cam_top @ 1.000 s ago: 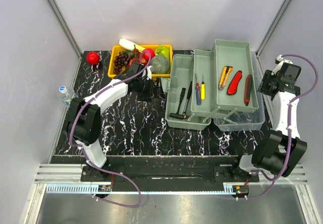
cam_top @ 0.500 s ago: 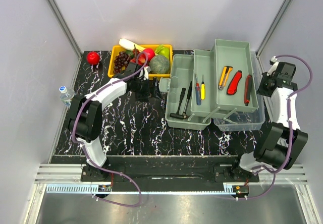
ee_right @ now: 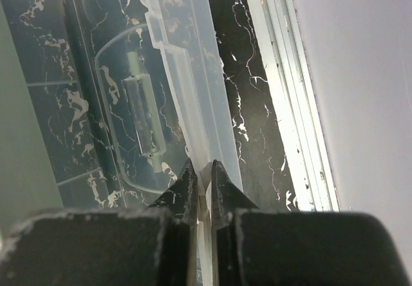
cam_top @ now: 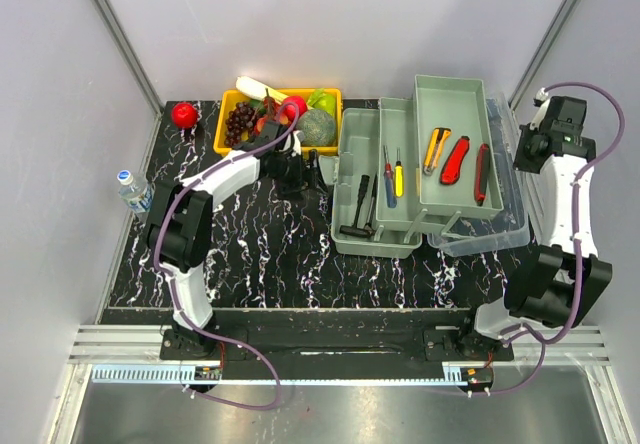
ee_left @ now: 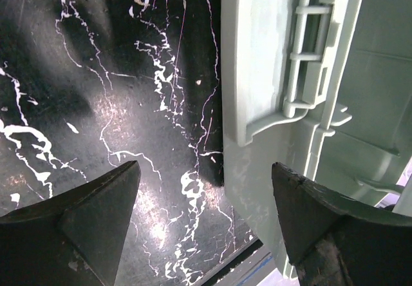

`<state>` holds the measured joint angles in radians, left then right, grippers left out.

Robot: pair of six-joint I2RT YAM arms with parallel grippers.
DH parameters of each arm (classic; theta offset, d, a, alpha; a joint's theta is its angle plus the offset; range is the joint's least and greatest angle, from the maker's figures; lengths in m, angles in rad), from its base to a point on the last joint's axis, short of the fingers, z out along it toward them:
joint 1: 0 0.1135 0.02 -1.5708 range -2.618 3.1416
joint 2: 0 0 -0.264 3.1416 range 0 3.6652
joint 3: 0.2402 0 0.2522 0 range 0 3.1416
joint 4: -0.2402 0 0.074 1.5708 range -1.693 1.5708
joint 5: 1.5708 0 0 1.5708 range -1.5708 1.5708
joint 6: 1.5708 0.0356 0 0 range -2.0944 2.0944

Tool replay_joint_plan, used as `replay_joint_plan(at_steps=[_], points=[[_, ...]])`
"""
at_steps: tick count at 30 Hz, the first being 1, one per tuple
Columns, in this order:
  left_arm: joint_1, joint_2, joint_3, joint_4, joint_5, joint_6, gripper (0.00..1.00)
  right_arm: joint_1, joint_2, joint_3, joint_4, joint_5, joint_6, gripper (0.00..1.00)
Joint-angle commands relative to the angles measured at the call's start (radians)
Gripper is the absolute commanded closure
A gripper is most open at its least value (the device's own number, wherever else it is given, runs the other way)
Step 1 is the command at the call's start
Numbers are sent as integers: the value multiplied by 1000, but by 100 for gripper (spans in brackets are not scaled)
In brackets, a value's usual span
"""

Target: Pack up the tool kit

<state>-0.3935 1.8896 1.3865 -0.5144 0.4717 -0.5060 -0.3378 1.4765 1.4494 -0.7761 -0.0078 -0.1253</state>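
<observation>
The grey-green tool kit (cam_top: 355, 154) stands open on the black marble table, its inner trays spread. The upper tray (cam_top: 455, 94) holds a yellow-handled knife (cam_top: 436, 150) and two red-handled tools (cam_top: 457, 160). Screwdrivers (cam_top: 393, 176) and a dark hammer (cam_top: 357, 209) lie in the lower parts. The clear lid (cam_top: 508, 189) hangs at the right, tilted. My right gripper (ee_right: 202, 170) is shut on the clear lid's edge (ee_right: 193, 99). My left gripper (ee_left: 205, 189) is open just left of the box's wall (ee_left: 254, 60), nothing between its fingers.
A yellow tray of fruit (cam_top: 228, 144) sits at the back left, a red apple (cam_top: 184, 114) beside it. A water bottle (cam_top: 130, 186) stands at the table's left edge. The enclosure's right wall and metal rail (ee_right: 283, 93) run close to the right gripper.
The right gripper has closed on the lid's edge and lifted it. The trays have shifted slightly left. The left gripper has moved closer to the box's left wall.
</observation>
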Motion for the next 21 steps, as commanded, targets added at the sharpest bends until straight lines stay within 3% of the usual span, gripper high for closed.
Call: replay_joint_plan(at_steps=[1,13,21], points=[[-22,28,62,24,-41,-29,15,31,-12,112,67,72,42,100],[-70,54,155,14,35,46,19,147,79,362,-149,255,62,100],[-70,69,193,-2,27,43,19,324,183,528,-261,518,105,100]])
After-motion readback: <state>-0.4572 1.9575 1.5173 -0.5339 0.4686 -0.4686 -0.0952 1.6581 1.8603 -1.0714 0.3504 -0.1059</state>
